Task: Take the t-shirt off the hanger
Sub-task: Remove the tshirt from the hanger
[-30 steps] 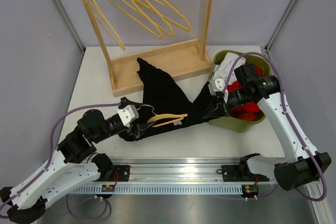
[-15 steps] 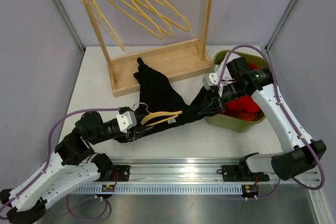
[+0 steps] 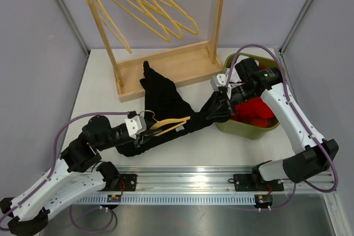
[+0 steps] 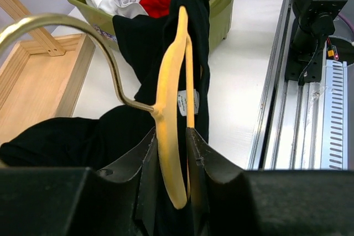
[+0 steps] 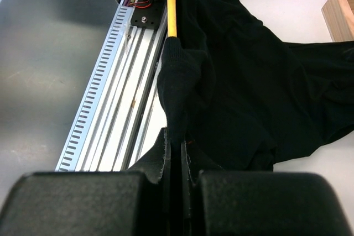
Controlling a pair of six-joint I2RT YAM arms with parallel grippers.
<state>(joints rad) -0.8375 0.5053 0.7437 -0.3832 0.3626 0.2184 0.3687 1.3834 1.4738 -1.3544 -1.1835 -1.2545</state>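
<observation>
A black t-shirt (image 3: 166,100) is held stretched above the white table, still on a yellow hanger (image 3: 168,124) with a metal hook. My left gripper (image 3: 142,128) is closing on the hanger (image 4: 170,136), its fingers on either side of the yellow bar with black cloth (image 4: 61,139) around it. My right gripper (image 3: 217,108) is shut on a fold of the t-shirt (image 5: 243,81) at its right end, beside the green bin. The hanger's tip (image 5: 171,4) shows beyond the cloth in the right wrist view.
A wooden rack (image 3: 166,64) with several yellow hangers (image 3: 149,4) stands at the back. A green bin (image 3: 251,128) with red and white clothes (image 3: 260,109) sits at the right. The aluminium rail (image 3: 188,183) runs along the near edge.
My right gripper has moved left and back, away from the bin, carrying the shirt's end. The left gripper and hanger have shifted slightly; the shirt bunches more toward the middle.
</observation>
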